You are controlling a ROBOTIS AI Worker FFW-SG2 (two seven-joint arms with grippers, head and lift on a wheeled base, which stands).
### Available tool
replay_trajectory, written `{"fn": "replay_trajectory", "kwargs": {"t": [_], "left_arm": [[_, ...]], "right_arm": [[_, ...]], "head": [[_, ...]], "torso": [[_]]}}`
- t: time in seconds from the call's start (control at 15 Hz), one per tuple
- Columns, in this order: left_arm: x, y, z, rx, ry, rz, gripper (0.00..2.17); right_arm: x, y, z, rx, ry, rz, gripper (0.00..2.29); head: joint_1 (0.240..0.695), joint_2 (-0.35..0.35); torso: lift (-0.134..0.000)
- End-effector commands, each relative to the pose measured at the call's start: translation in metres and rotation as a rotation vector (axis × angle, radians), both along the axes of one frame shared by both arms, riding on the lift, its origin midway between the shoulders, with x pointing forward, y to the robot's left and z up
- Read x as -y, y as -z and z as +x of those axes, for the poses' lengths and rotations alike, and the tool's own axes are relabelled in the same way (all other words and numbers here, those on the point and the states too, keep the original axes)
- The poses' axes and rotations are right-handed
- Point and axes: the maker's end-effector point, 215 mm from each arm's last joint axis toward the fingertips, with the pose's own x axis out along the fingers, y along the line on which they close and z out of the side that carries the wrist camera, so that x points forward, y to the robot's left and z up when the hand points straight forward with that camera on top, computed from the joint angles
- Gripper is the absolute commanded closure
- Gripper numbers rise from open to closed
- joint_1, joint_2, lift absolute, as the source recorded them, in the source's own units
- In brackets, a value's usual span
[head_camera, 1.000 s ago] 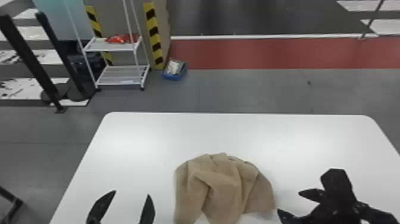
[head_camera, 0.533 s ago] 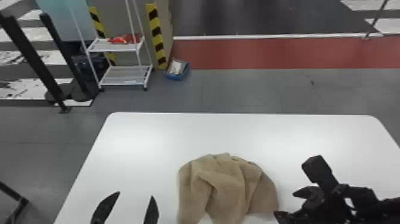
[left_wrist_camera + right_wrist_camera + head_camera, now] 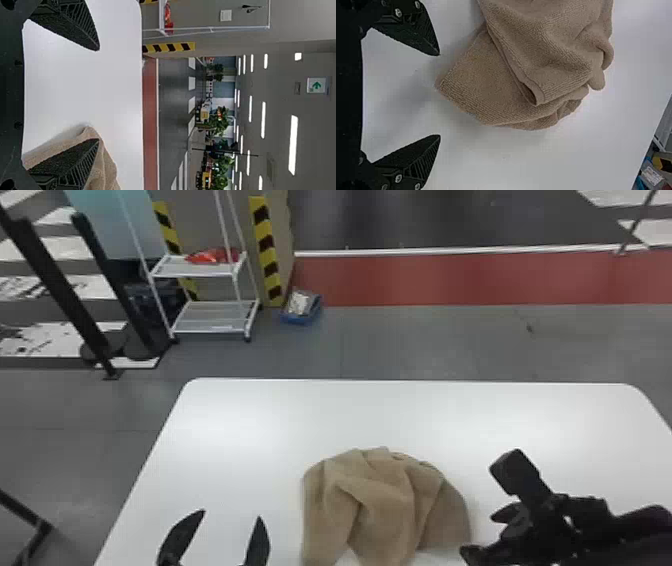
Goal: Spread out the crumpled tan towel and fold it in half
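Towel [image 3: 380, 500]: near edge cropped, head view | left gripper [image 3: 231, 515]: base cropped

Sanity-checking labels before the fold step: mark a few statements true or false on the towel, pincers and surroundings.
1. The tan towel lies on the white table. True.
2. The towel is spread flat. False: it is bunched, with overlapping folds.
3. The left pincer and right pincer are both open. True.
4. The left pincer is to the right of the towel. False: it is to the left.
5. A blue container sits on the floor beyond the table. True.
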Motion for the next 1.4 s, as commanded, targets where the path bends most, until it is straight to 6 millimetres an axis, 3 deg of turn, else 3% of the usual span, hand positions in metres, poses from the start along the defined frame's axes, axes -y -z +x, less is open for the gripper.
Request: {"fn": "replay_trajectory", "kwargs": {"t": [0.0,0.2,0.33,0.47,0.73,0.87,1.07,1.27,1.33], "left_arm": [[0.000,0.001,0.000,-0.001,0.003,0.001,0.06],[-0.004,0.001,0.003,0.001,-0.002,-0.001,0.06],[-0.005,0.001,0.003,0.001,-0.002,0.001,0.06],[-0.004,0.002,0.004,0.000,0.000,0.000,0.06],[-0.003,0.001,0.005,0.004,0.001,-0.003,0.06],[-0.003,0.001,0.005,0.004,0.003,-0.002,0.06],[-0.003,0.001,0.005,0.003,0.003,-0.002,0.06],[-0.004,0.001,0.005,0.006,0.002,-0.001,0.06],[-0.006,0.002,0.005,0.005,0.000,-0.002,0.06]], "right_arm": [[-0.008,0.007,0.003,-0.019,-0.012,-0.012,0.22],[-0.015,0.011,0.000,-0.019,-0.034,-0.035,0.60],[-0.018,0.013,0.003,-0.002,-0.038,-0.058,0.62],[-0.021,0.013,0.006,0.012,-0.036,-0.058,0.87],[-0.016,0.008,0.017,0.029,-0.001,-0.038,1.92],[-0.007,-0.023,0.040,0.116,0.056,0.044,1.95],[0.005,-0.104,0.074,0.281,0.117,0.210,1.95],[0.027,-0.158,0.095,0.392,0.161,0.269,1.95],[0.038,-0.166,0.100,0.409,0.192,0.283,1.95]], "head": [[0.695,0.088],[0.695,0.103],[0.695,0.111],[0.695,0.117],[0.695,0.124],[0.695,0.116],[0.695,0.097],[0.695,0.077],[0.695,0.068]], "torso": [[0.000],[0.000],[0.000],[0.000],[0.000],[0.000],[0.000],[0.000],[0.000]]}}
